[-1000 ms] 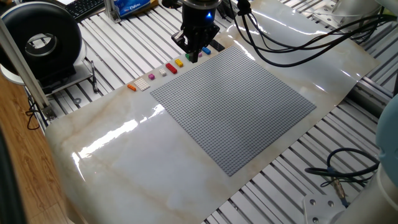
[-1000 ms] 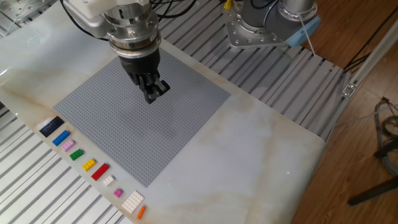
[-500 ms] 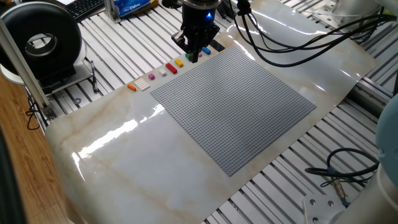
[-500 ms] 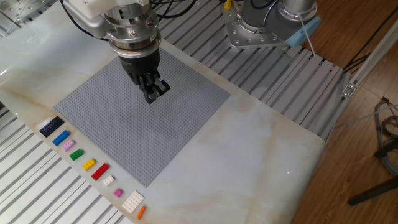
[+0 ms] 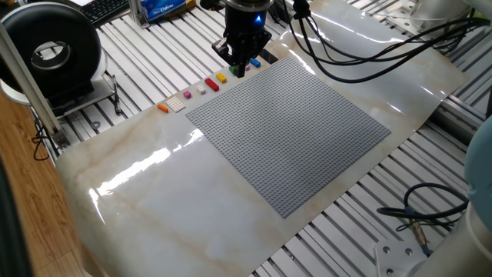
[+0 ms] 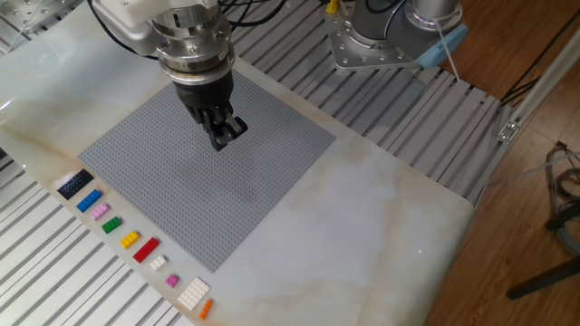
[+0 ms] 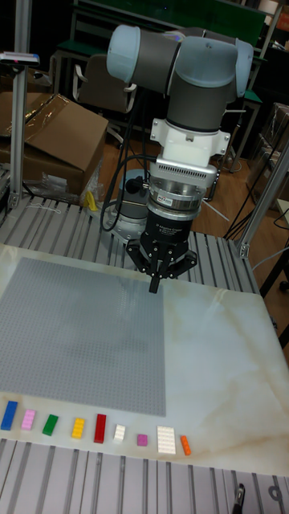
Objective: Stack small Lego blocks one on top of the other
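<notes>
Change: nothing has moved since the earlier pictures; your claw and every block sit just as they did.
Claw: your claw (image 6: pixel 222 140) hangs above the grey baseplate (image 6: pixel 272 145), pointing down, and it touches nothing.
Claw fingers: the two fingers (image 7: pixel 154 283) are pressed together at the tip, and you can see no block between them.
Black block: it (image 6: pixel 74 184) lies on the marble table (image 6: pixel 381 208) just off the baseplate's edge, well apart from your claw, across the plate from it in the other fixed view.
Blue block: it (image 6: pixel 88 201) lies right next to the black one, flat on the table, and just as far from your claw.
Pink-purple block: it (image 6: pixel 99 212) comes next after the blue one, close beside it, also well apart from the claw.
Stack: the three small blocks lie side by side; none sits on top of another.
Rest of the row: after the pink-purple one you see a green block (image 6: pixel 111 225), a yellow block (image 6: pixel 130 239), a red block (image 6: pixel 146 249) and a few more small pieces, each further along the plate's edge.
Tall fixed view: the row lies along the near edge of the plate, below your claw, with the blue block at the far left end.
One fixed view: your claw stands in front of the green and pink-purple blocks, so you cannot see those blocks well there.
</notes>
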Motion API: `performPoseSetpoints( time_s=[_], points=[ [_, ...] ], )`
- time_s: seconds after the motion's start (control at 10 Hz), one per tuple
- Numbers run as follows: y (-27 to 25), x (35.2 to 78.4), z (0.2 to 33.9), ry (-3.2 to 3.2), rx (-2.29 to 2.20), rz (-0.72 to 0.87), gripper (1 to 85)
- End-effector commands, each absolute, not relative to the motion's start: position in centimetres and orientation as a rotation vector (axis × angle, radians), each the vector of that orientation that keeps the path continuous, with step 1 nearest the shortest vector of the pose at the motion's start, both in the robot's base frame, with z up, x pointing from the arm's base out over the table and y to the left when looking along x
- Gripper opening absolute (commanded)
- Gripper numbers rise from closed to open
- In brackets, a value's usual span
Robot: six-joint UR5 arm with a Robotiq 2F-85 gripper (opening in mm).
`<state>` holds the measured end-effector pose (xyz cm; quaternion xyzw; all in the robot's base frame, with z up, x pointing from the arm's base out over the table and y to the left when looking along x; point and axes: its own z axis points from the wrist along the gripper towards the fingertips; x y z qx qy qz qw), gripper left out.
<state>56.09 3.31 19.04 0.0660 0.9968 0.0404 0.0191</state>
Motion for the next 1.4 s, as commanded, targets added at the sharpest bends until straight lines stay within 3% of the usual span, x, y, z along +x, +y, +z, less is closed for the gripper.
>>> performPoseSetpoints(
  time_s=[0.0,1.3],
  points=[
    [3.59,56.14,19.19,3.092,0.213,0.146,1.0],
    [3.21,56.08,19.08,3.086,0.177,0.146,1.0]
  ],
)
